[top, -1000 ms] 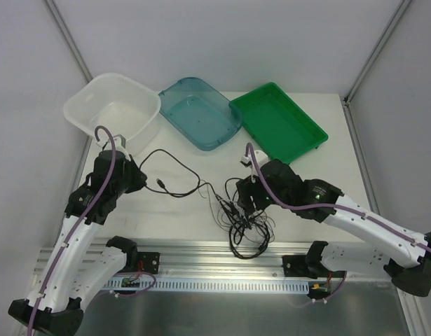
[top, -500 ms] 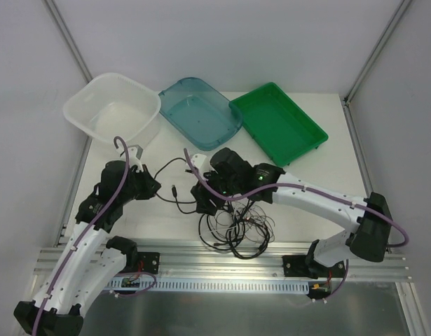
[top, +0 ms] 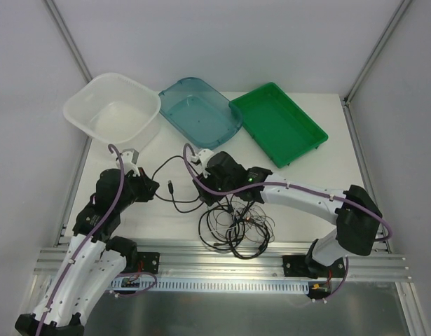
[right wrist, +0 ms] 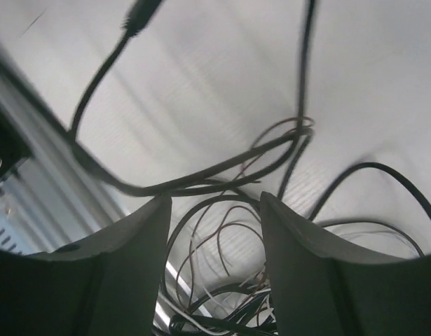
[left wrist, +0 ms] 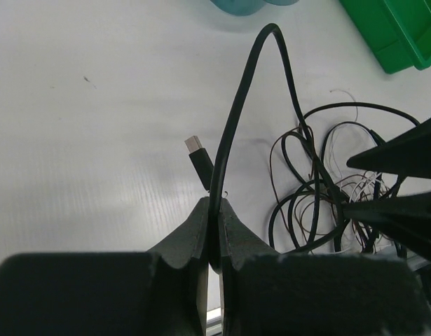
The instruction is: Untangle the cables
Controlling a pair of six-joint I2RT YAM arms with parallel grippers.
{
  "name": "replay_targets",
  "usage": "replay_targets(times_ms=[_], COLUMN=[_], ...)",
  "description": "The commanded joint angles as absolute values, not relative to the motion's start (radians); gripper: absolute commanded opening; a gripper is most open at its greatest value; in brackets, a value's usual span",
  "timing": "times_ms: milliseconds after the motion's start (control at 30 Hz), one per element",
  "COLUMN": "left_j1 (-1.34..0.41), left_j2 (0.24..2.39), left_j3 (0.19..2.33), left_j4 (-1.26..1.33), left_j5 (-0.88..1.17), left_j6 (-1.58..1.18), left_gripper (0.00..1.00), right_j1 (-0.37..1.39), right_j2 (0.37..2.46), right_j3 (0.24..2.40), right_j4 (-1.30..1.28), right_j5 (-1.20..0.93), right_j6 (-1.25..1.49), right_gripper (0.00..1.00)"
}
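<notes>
Whereas a second ago the right arm lay stretched in from the right with its fingers over the middle of the knot, it has since swung across. The right gripper (top: 204, 194) now hangs at the left edge of the tangled heap of thin black and dark brown cables (top: 240, 225). That heap lies on the white table (top: 306, 175) near the front rail, between the two arms. The left gripper (top: 149, 187) has also come away from the translucent white plastic tub (top: 113, 112) toward the heap, so the loop of the long black cord (top: 166, 160) between the two grippers is now shorter. In the left wrist view the left gripper (left wrist: 214, 207) is pinched tight on that cord, whose flat silver-tipped plug (left wrist: 198, 155) hangs in the air just beyond. In the right wrist view the right gripper's fingers (right wrist: 131, 241) stand apart with several strands in the gap, none of them clamped. I judge this a set-up for drawing the long cord out of the knot, with one end pinned and the other hand seeking a hold closer in. Nothing looks separated yet. The translucent blue plastic tray (top: 197, 112) and green plastic tray (top: 278, 122) stand at the far side. No brand, label or writing can be read anywhere.
</notes>
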State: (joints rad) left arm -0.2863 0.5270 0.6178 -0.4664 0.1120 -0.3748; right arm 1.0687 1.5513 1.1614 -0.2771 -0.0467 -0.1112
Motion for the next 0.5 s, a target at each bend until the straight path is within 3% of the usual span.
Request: replay_targets(times_ms=[0,167,467], left_j1=[-0.278,-0.279,-0.278], left_j2=[0.502,0.508,0.526], left_j3=[0.603,0.604,0.604], left_j4=[-0.419,-0.420,-0.419], left_j5=[0.075,0.083,0.113], left_j6=[-0.368,-0.368,-0.367], left_gripper=[0.00,0.00,0.00], right_j1=[1.025,1.019,1.022], right_j2=[1.488,1.503,1.621], right_j3=[1.157,1.206,1.276], right_j4=[-0.169,-0.210,-0.239], right_j5=[0.126,0.238,0.253], right_j6=[0.065,0.176,0.339], right_gripper=[0.56,0.50,0.41])
